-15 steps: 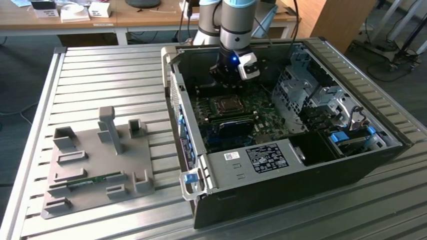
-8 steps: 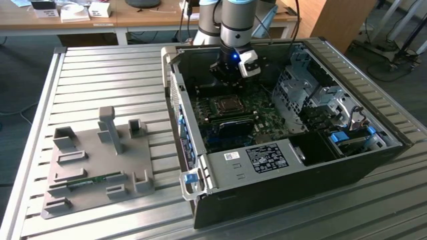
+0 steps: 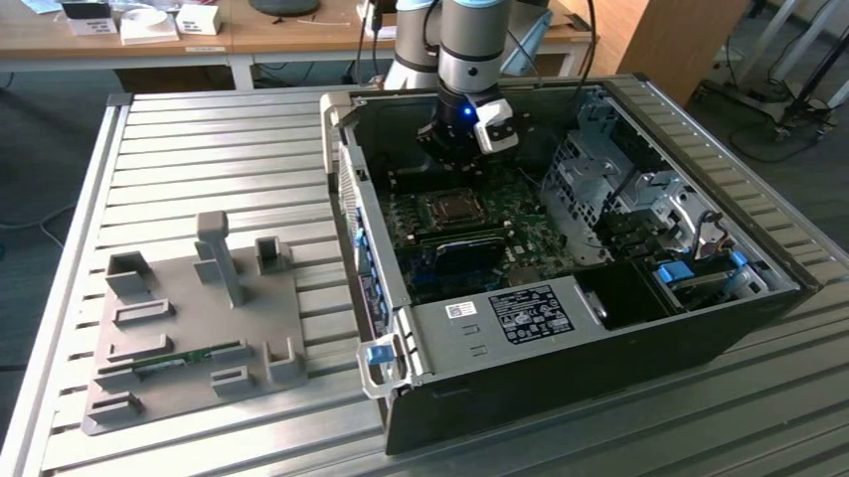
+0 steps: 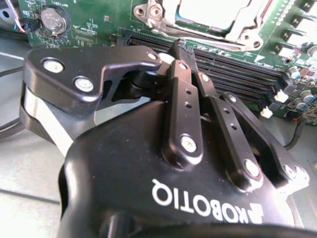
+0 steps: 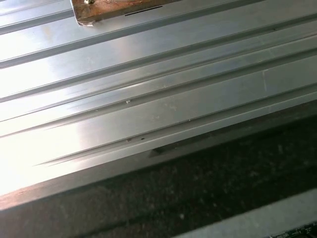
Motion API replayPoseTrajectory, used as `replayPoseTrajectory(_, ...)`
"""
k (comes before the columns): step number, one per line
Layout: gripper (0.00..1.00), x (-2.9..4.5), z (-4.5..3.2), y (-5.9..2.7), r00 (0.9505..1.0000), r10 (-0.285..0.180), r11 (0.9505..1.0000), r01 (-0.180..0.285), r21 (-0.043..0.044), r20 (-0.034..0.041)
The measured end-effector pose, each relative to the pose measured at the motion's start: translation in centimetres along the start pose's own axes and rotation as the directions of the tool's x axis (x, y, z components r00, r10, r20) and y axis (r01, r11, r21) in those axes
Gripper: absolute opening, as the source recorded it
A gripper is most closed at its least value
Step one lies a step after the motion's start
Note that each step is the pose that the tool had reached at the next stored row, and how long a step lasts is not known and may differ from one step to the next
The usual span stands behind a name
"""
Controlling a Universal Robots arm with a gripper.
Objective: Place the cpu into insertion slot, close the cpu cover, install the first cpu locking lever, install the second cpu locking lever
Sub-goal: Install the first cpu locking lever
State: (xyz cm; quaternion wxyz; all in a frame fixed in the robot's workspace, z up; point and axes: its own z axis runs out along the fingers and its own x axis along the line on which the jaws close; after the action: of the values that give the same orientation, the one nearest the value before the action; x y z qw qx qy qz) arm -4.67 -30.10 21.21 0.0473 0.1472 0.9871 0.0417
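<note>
In the exterior view my gripper (image 3: 458, 169) hangs inside the open black computer case, just above the far edge of the insertion slot (image 3: 451, 208) on the green motherboard. In the second wrist view my gripper (image 4: 182, 48) is shut with nothing between its fingers, its tips over the long black memory slots. Beyond the tips the cpu (image 4: 208, 10) shows its silvery top inside the slot. The cpu cover (image 4: 243, 29) lies flat around it as a silvery frame. I cannot make out the locking levers.
The case walls (image 3: 348, 169) ring the motherboard, with a metal drive cage (image 3: 623, 189) at the exterior view's right. A grey fixture plate (image 3: 186, 328) holding a memory stick (image 3: 173, 364) lies on the ribbed aluminium table (image 5: 148, 99). Memory slots (image 4: 233, 69) and a coin battery (image 4: 52, 20) sit near the socket.
</note>
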Motion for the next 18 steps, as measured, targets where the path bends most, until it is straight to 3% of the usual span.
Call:
replayPoseTrajectory(8, 0.11, -0.04, 0.0, 0.01, 1.0, -0.001, 1.0, 0.001, 0.0064, -0.0004)
replayPoseTrajectory(16, 0.11, -0.27, 0.03, 0.08, 0.9998, -0.013, 0.9994, 0.013, 0.032, -0.0137)
replayPoseTrajectory(18, 0.11, -0.28, 0.02, 0.08, 0.9998, -0.016, 0.9993, 0.016, 0.0326, -0.0142)
